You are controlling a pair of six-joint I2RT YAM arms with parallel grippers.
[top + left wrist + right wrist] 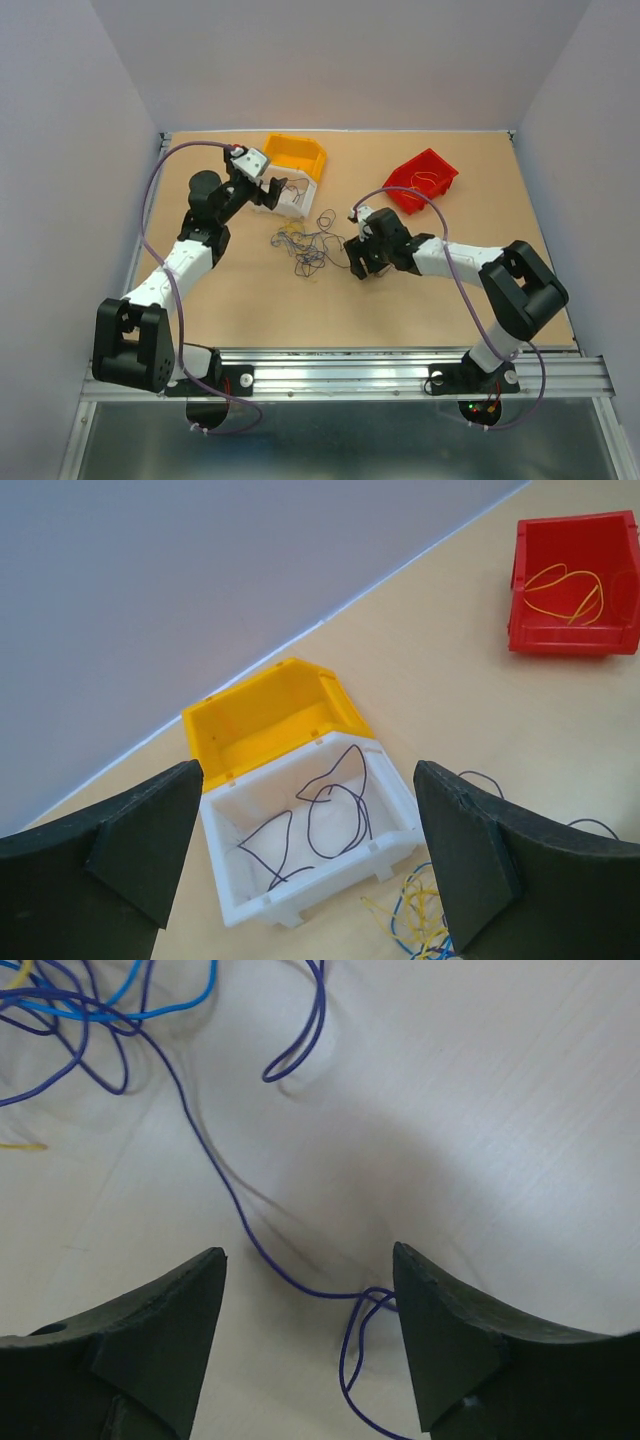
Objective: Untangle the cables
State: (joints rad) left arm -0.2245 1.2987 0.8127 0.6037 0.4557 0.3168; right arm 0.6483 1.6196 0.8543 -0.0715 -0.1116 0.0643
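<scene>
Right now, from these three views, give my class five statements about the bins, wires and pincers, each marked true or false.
1. The red bin holds a yellow wire. True.
2. The white bin is empty. False: purple wires lie in it.
3. The left pincer and right pincer are both open. True.
4. The right pincer grips a wire. False: it grips nothing; a purple strand lies loose under it.
5. The yellow bin touches the red bin. False: it sits against the white bin.
</scene>
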